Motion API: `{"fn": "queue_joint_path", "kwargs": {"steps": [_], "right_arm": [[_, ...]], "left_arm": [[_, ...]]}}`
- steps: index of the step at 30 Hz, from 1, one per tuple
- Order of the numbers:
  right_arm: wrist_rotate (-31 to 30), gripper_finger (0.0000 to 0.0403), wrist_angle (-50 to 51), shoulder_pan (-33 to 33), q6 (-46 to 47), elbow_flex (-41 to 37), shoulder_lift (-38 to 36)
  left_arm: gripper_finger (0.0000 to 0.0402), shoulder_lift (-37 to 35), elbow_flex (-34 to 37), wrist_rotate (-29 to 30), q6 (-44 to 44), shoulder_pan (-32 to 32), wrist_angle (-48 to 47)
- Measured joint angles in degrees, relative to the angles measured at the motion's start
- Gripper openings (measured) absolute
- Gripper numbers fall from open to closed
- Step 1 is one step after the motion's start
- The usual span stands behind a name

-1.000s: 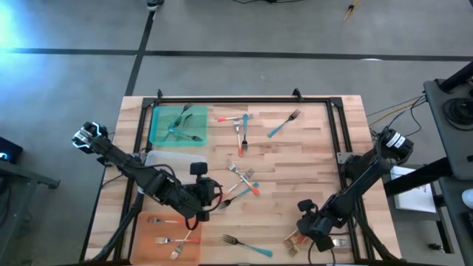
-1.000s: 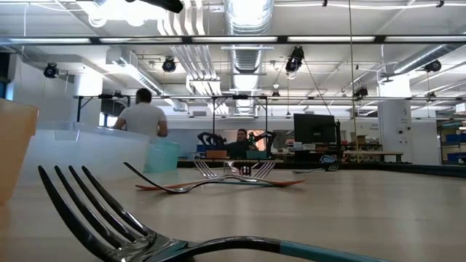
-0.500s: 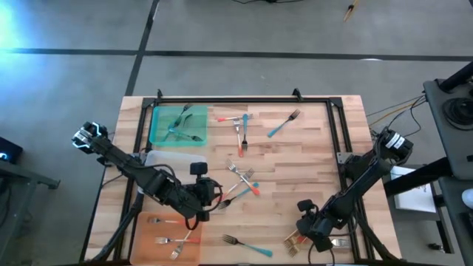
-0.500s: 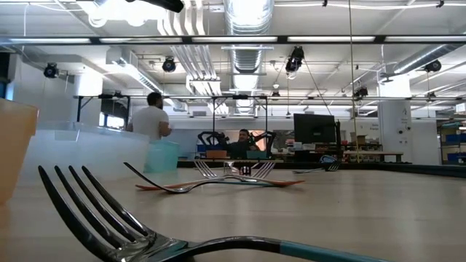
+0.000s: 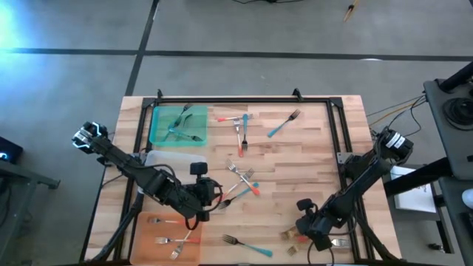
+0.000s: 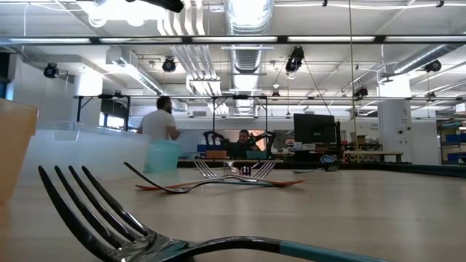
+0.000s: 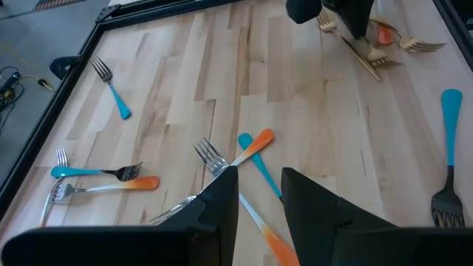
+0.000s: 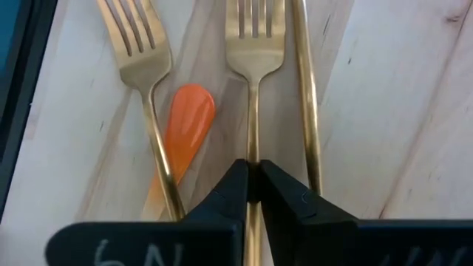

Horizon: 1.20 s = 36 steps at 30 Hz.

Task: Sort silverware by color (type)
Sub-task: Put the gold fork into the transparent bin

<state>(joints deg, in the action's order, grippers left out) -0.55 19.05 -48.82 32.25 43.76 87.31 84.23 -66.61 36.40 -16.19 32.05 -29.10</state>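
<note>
- Right wrist view: the right tool (image 8: 253, 181) has its two dark fingers pressed together on the slim stem of an all-gold metal fork (image 8: 253, 44), whose long axis runs straight out ahead of the fingers, tines farthest away.
- This fork lies on the pale wooden counter (image 8: 384, 89) near its front right corner, where the high view shows the right tool (image 5: 309, 227) low over it.
- Crowding the grip: a second gold fork (image 8: 140, 66) just beside it on one side, a thin gold handle (image 8: 304, 96) close on the other, and an orange rounded handle end (image 8: 186, 118) partly under the second fork. Any lift should go straight up, I judge, or the neighbours may drag along.
- The left tool (image 7: 260, 214), fingers a little apart and holding nothing, hangs mid-counter over a loose cluster of teal- and orange-handled forks (image 7: 251, 151).
- An orange tray (image 5: 171, 238) at the front left holds forks; a green tray (image 5: 159, 125) sits at the back left.
</note>
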Motion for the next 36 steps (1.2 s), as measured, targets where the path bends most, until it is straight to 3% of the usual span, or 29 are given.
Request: {"fn": "queue_joint_path", "kwargs": {"steps": [5, 8, 15, 18, 30, 32, 36], "right_arm": [[0.0, 0.0015, 0.2, 0.1, -2.9, -0.1, -4.7], [-3.7, 0.0014, 0.2, 0.1, -6.0, -0.1, -8.0], [-21.8, 0.0014, -2.6, 0.7, -16.8, -0.1, -15.2], [-26.5, 0.0013, -5.9, 2.8, -21.4, 0.0, -16.0], [-25.9, 0.0013, -27.3, 20.7, -40.6, 0.0, -10.8], [-22.5, 0.0013, -33.0, 24.4, -43.1, 0.0, -8.8], [-9.9, 0.0013, -47.5, 31.1, -46.7, 0.1, -2.4]], "left_arm": [[0.0088, 0.0, 0.0, 0.0, 0.0, 0.0, 0.0], [0.0088, 0.0, 0.0, 0.0, 0.0, 0.0, -0.1], [0.0088, 0.0, 0.0, 0.0, 0.6, 0.0, -0.7], [0.0088, -0.1, 0.0, 0.0, 0.6, 0.0, -0.6], [0.0088, -2.8, 0.0, 0.3, 0.1, 0.0, -1.9], [0.0088, -3.3, 0.0, 1.4, -1.3, 0.0, -2.2], [0.0088, -5.4, 0.0, 6.5, -4.0, 0.0, -2.4]]}}
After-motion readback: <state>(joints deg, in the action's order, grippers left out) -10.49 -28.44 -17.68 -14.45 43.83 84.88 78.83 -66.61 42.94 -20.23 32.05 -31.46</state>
